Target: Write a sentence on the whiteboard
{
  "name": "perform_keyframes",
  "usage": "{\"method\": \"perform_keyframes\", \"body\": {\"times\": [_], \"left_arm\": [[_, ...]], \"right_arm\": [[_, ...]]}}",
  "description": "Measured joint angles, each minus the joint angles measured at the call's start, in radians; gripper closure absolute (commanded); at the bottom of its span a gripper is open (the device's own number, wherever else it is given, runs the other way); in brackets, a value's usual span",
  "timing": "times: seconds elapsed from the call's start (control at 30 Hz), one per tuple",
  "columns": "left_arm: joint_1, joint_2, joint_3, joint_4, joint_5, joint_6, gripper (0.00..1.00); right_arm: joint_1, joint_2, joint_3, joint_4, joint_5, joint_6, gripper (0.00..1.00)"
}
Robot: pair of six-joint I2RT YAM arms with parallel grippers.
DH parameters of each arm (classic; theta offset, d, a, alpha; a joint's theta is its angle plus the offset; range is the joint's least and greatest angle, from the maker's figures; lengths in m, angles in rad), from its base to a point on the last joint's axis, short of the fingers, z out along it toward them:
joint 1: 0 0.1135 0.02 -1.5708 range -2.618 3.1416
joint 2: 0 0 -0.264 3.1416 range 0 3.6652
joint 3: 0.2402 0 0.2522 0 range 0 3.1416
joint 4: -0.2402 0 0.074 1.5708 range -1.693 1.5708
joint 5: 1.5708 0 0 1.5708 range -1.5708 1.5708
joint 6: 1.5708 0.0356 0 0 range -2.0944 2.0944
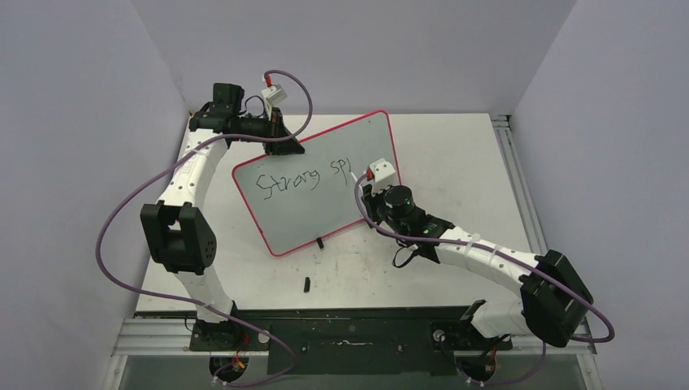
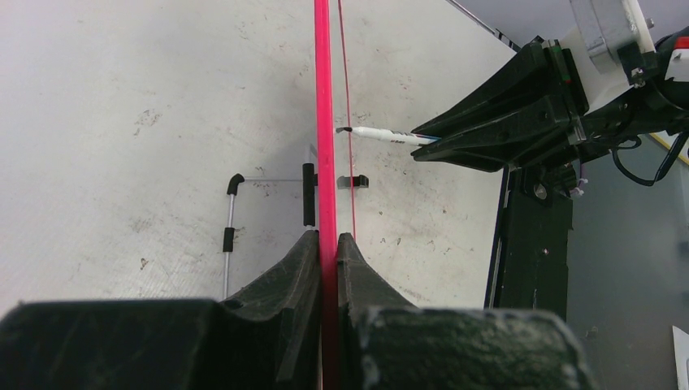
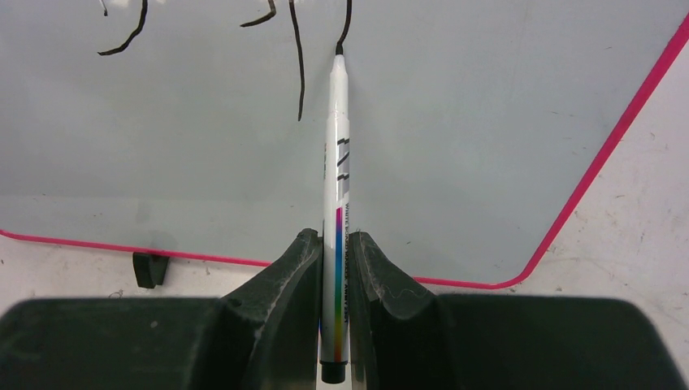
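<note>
The whiteboard (image 1: 325, 218), pale with a pink-red rim, stands tilted on the table. On it the sentence (image 1: 302, 179) reads "Strong spi" in black script. My left gripper (image 1: 285, 144) is shut on the board's upper left rim; in the left wrist view the rim (image 2: 323, 122) runs edge-on between the fingers of this gripper (image 2: 327, 244). My right gripper (image 3: 335, 244) is shut on a white marker (image 3: 337, 146) with a rainbow stripe. Its tip touches the board (image 3: 487, 122) at the end of a fresh stroke (image 3: 299, 65). From above, that gripper (image 1: 367, 188) is at the board's right side.
A small black cap (image 1: 307, 283) lies on the white tabletop in front of the board. A black foot (image 1: 320, 242) sticks out under the lower rim. A thin metal stand leg (image 2: 230, 219) lies behind the board. A metal rail (image 1: 512, 162) edges the table's right side.
</note>
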Motion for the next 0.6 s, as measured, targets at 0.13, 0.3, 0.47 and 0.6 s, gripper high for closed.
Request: {"method": "perform_keyframes", "body": {"times": [0.13,0.3,0.47,0.6], "left_arm": [[0.000,0.000,0.000,0.000,0.000,-0.001,1.00],[0.000,0.000,0.000,0.000,0.004,0.000,1.00],[0.000,0.000,0.000,0.000,0.005,0.000,1.00],[0.000,0.000,0.000,0.000,0.005,0.000,1.00]], "right_arm": [[0.013,-0.003,-0.002,-0.006,0.008,0.003,0.95],[0.037,-0.038,-0.002,-0.015,0.033,0.001,0.95],[0.051,-0.051,0.032,-0.017,0.057,-0.010,0.95],[0.051,-0.047,0.065,-0.012,0.073,-0.025,0.95]]}}
